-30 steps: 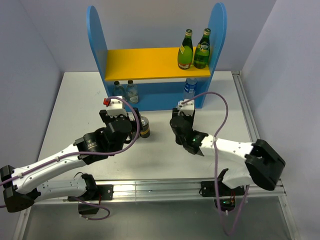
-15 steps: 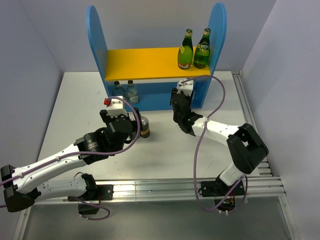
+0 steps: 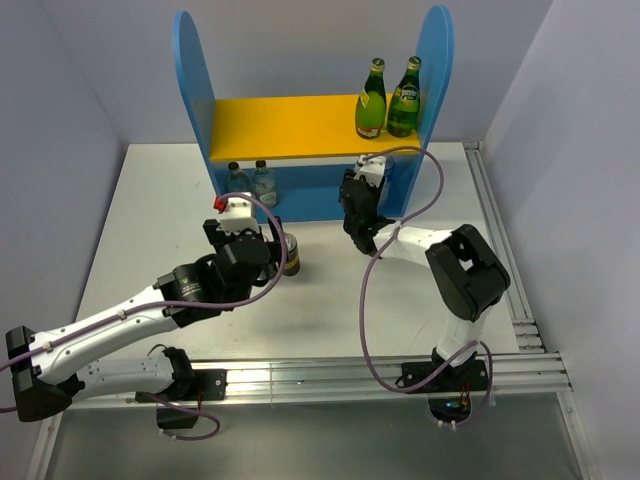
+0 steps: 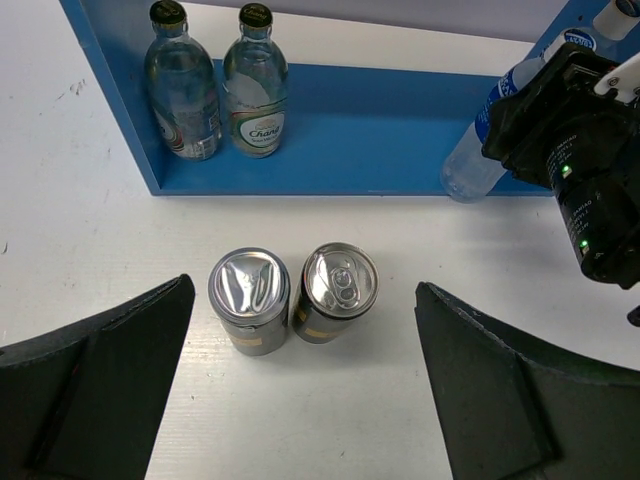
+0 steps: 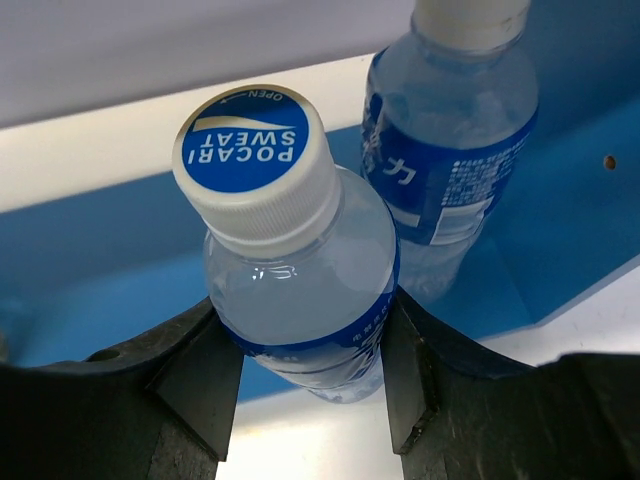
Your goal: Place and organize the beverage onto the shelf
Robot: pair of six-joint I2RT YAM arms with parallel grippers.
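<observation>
The shelf (image 3: 300, 125) stands at the back, with two green bottles (image 3: 387, 100) on its yellow board at the right. Two clear glass bottles (image 4: 222, 95) stand at the left of the blue lower tier. My right gripper (image 5: 310, 370) is shut on a clear water bottle (image 5: 300, 290) with a blue label, tilted at the lower tier's front right edge (image 4: 475, 150). A second water bottle (image 5: 450, 170) stands just behind it. My left gripper (image 4: 303, 350) is open above the table, with two dark cans (image 4: 295, 298) upright side by side between and just ahead of its fingers.
The shelf's tall blue side panels (image 3: 432, 60) flank both tiers. The right arm's purple cable (image 3: 400, 155) loops in front of the lower tier's right end. The left arm's body (image 3: 200, 285) lies over the table's left middle. White table (image 3: 160, 210) lies left of the shelf.
My right gripper has moved from the table's middle forward to the lower tier's right end. My left gripper has barely moved.
</observation>
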